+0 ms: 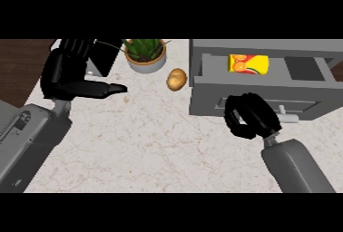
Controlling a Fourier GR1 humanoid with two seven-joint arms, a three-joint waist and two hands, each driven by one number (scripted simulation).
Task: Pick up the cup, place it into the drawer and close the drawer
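Note:
The cup [248, 64], yellow with an orange fruit print, lies inside the open grey drawer [208, 77] at the upper right. My right hand [252, 116] is at the drawer's front panel [214, 107], just left of its pale handle [286, 115]. Its fingers are curled in, holding nothing, and it is apart from the cup. Far from the drawer, at the upper left, my left hand [72, 80] rests open with its thumb pointing right.
A potted plant [146, 53] stands at the back of the marble counter [154, 140]. A brown potato [176, 79] lies between the plant and the drawer. The counter's left edge meets dark wood [17, 68].

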